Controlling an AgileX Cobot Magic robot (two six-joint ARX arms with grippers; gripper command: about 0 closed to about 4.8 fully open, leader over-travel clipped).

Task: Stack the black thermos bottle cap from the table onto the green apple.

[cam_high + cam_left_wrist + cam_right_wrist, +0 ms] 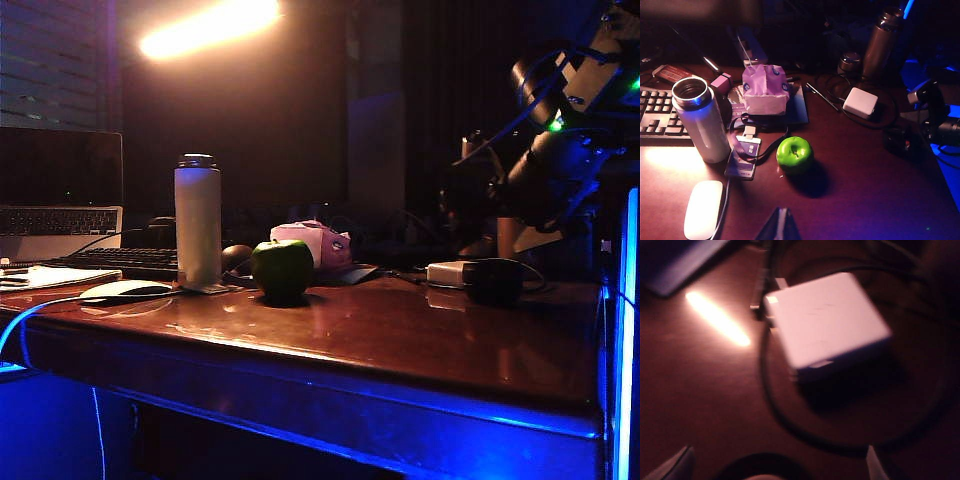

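The glossy round green apple (795,153) is sitting bare-topped on the dark wooden surface (870,190). Right of it, the right gripper (777,462), jaws released, is hovering over the squat black thermos bottle cap (494,281). The left gripper (781,225) is near the apple, shut and empty.

A dark glossy wooden table (400,340) is seen carrying a green apple (795,153), an uncapped white thermos (700,120), a white mouse (702,209), a keyboard (657,117), 1 white power adapter (860,102) and a black thermos bottle cap (494,281).

Room was dim, blue-purple cast. Warm lamp (210,27) glared overhead, reflecting off the table (400,340). The green apple (795,154) threw a dark shadow. Right wrist view was motion-blurred; white adapter (827,322) soft-edged.
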